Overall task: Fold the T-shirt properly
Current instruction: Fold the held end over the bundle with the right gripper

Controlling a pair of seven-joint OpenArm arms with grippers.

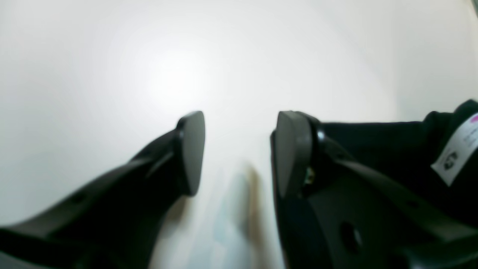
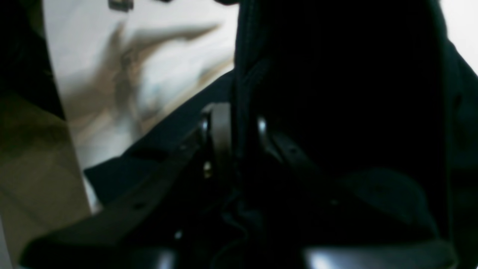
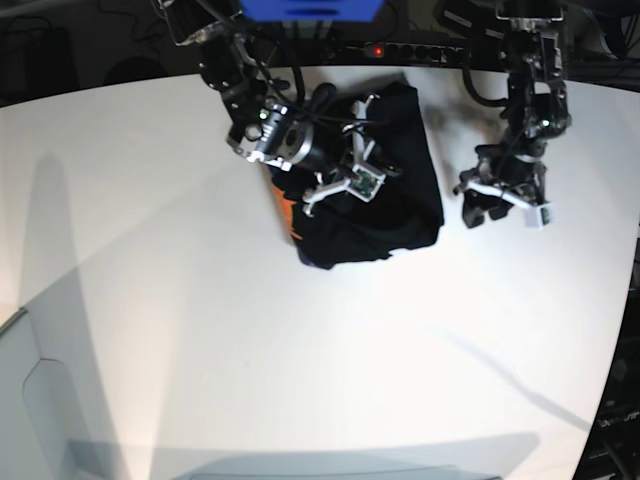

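Note:
The black T-shirt [image 3: 400, 200] lies bunched at the back middle of the white table [image 3: 200, 300], with a strip of orange print [image 3: 288, 218] showing at its left edge. My right gripper [image 3: 380, 180] is on the shirt; in the right wrist view it [image 2: 241, 130] is shut on a fold of the black cloth [image 2: 336, 93]. My left gripper [image 3: 483, 213] hovers just right of the shirt, apart from it. In the left wrist view it [image 1: 239, 149] is open and empty over bare table, with the shirt [image 1: 392, 149] and its white tag [image 1: 457, 149] to the right.
A power strip [image 3: 400, 50] and cables lie along the table's back edge, behind the shirt. A blue object [image 3: 310, 8] sits at the top. White table stretches to the front and left. A tan surface [image 2: 30, 157] shows at the left of the right wrist view.

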